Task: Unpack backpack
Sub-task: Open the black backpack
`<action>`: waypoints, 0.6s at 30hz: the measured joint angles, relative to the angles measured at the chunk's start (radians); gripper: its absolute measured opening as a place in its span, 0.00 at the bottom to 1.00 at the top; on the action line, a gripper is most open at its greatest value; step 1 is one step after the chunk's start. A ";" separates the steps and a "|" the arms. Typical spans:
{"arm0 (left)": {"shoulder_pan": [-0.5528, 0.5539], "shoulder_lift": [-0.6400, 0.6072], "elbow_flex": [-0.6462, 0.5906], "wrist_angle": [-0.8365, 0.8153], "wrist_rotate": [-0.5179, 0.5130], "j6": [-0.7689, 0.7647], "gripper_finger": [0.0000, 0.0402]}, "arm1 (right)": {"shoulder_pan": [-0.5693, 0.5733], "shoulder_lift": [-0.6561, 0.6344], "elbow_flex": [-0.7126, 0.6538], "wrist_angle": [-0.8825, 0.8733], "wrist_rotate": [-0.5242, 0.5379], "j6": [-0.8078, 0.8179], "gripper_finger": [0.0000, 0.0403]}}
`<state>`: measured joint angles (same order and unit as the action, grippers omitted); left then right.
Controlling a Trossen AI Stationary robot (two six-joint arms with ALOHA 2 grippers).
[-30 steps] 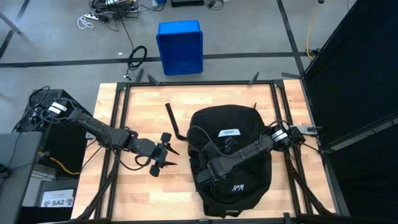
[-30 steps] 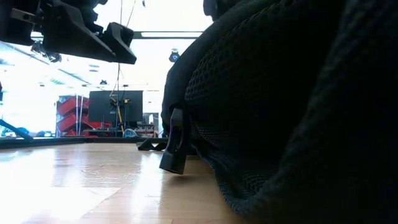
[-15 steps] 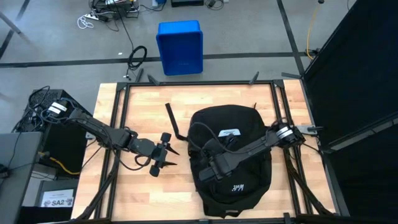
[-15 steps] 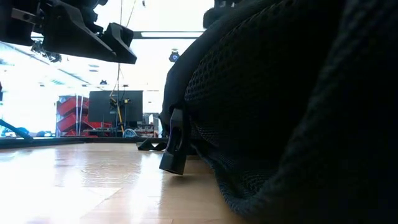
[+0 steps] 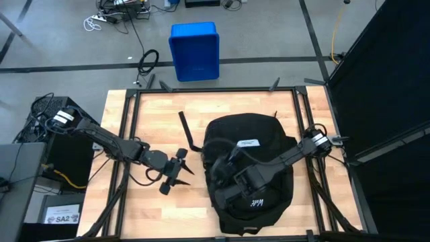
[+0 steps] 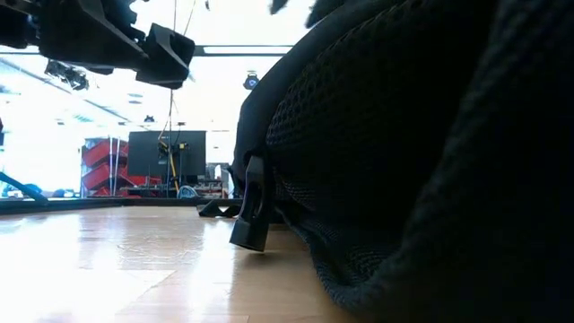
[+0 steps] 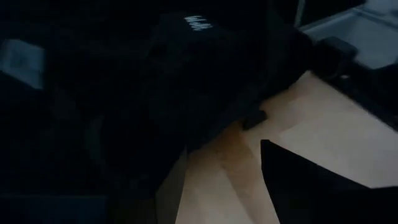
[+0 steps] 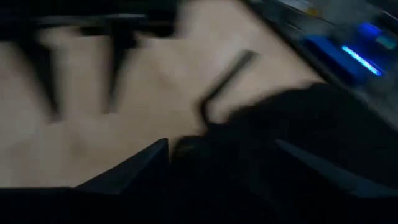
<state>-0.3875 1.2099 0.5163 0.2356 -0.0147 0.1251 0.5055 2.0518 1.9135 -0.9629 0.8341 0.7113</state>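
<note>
Wooden table [image 5: 151,124], black backpack [image 5: 265,138] lying flat, white label [image 5: 248,142], right pincer [image 5: 222,191] above it, no grip

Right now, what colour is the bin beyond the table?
Blue; the bin shows best in the high view.

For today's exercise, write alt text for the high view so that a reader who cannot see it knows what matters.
A large black backpack lies on a wooden table, with the right gripper reaching across its front. The left gripper hovers over bare wood beside the bag. A blue bin stands on the floor beyond the table.
</note>
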 joint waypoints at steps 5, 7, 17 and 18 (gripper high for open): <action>0.001 0.108 0.001 0.062 0.002 0.034 0.45 | 0.023 0.033 -0.046 0.248 -0.094 -0.198 0.51; 0.009 0.127 0.001 0.053 -0.020 0.078 0.45 | 0.021 0.061 -0.057 0.224 -0.119 -0.189 0.46; 0.123 0.116 0.002 0.060 -0.190 0.211 0.45 | 0.004 0.162 -0.059 0.112 -0.290 -0.064 0.17; 0.139 0.116 0.002 0.060 -0.192 0.222 0.45 | 0.004 0.162 -0.058 0.097 -0.290 -0.032 0.15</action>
<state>-0.2486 1.3258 0.5179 0.2951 -0.2063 0.3476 0.5098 2.2143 1.8553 -0.8660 0.5438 0.6797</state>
